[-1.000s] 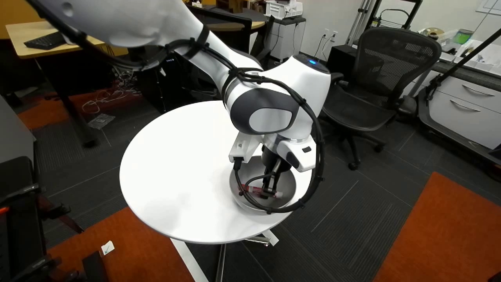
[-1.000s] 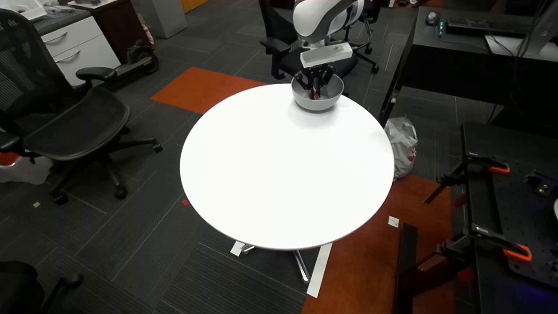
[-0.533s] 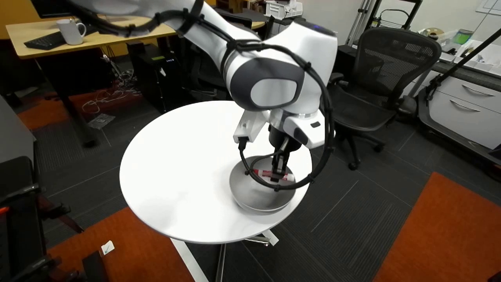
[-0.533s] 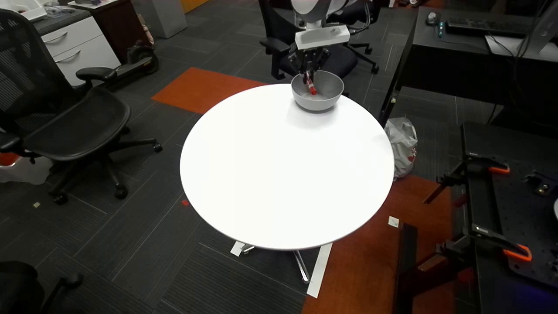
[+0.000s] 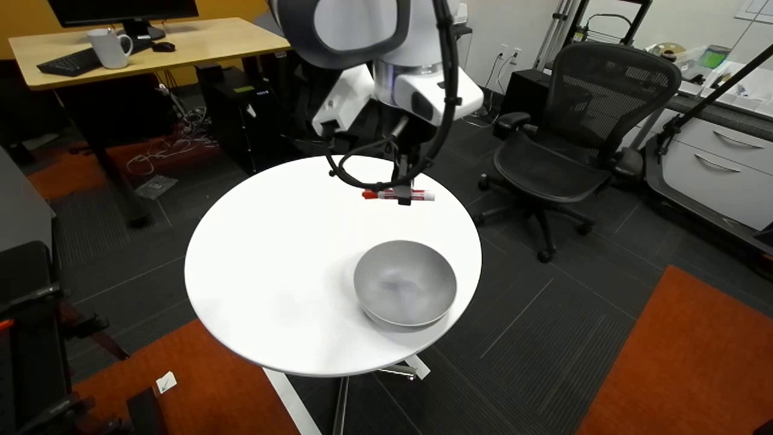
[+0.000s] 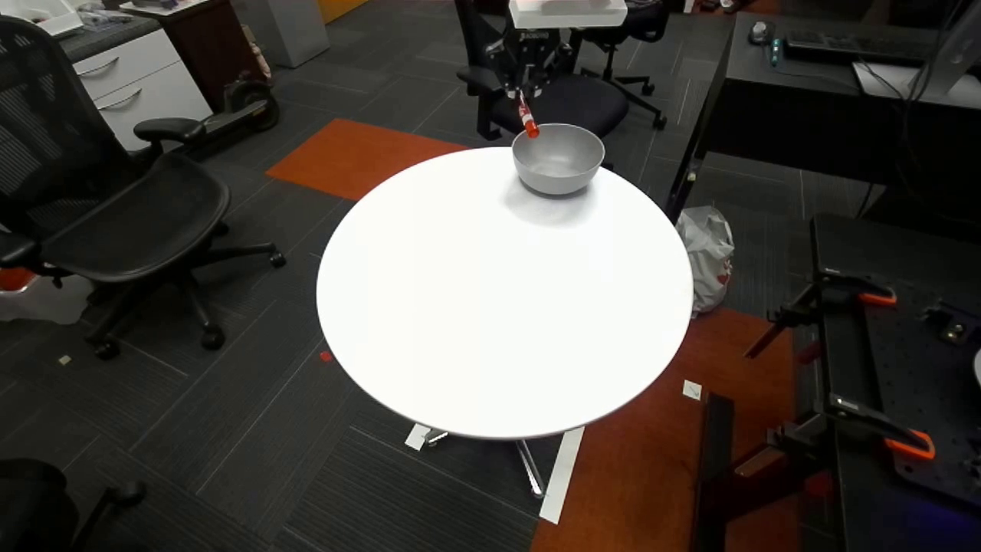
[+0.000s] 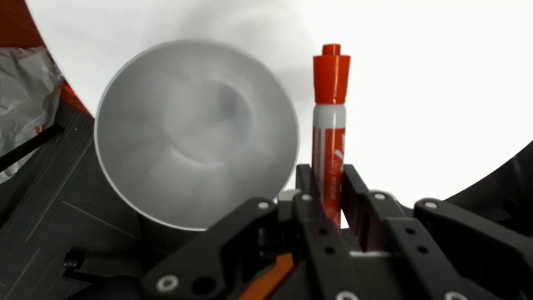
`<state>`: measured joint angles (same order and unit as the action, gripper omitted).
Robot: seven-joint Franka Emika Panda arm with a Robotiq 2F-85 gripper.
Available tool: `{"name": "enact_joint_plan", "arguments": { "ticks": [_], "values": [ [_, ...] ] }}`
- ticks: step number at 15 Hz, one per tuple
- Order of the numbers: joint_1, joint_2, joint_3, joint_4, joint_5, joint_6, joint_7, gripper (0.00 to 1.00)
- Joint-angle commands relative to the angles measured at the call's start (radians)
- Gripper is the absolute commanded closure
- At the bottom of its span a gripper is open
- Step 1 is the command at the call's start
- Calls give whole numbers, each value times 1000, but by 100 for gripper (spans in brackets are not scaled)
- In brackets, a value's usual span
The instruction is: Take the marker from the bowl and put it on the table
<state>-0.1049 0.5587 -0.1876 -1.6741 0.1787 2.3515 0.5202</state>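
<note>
The red marker with a whitish section [image 5: 423, 195] is held crosswise in my gripper [image 5: 404, 194], above the white round table [image 5: 272, 260]. In the wrist view the two fingers of the gripper [image 7: 327, 171] press on both sides of the marker [image 7: 330, 81]; its red cap points away from the gripper and its other end is hidden. The grey bowl [image 5: 404, 284] stands upright on the table near its edge and is empty. It also shows in the wrist view [image 7: 200, 125], beside the marker. In an exterior view the marker [image 6: 527, 119] hangs tilted, overlapping the bowl's rim [image 6: 558, 180].
A wooden desk [image 5: 223, 39] with a mug [image 5: 110, 48] and monitor stands behind the table. A black mesh chair [image 5: 604, 121] stands beside it. A dark chair [image 6: 571, 107] is behind the bowl. A dark bench with clamps [image 6: 904, 368] stands at the side.
My gripper has risen out of the bowl with the marker shut in it and moved away beyond the bowl's rim. The bowl has stayed in place and now shows empty.
</note>
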Motion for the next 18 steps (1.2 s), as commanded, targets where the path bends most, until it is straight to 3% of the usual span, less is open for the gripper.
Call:
{"name": "enact_joint_plan", "arguments": {
  "ticks": [1,7,13,18],
  "values": [
    [63,-139,33,-195,33,92,46,95],
    [151,-179,143,-317,135,240,104,95],
    [222,-94,189,-279,134,262,133,95],
    [229,4,205,-221,141,249,112,95]
  ]
}}
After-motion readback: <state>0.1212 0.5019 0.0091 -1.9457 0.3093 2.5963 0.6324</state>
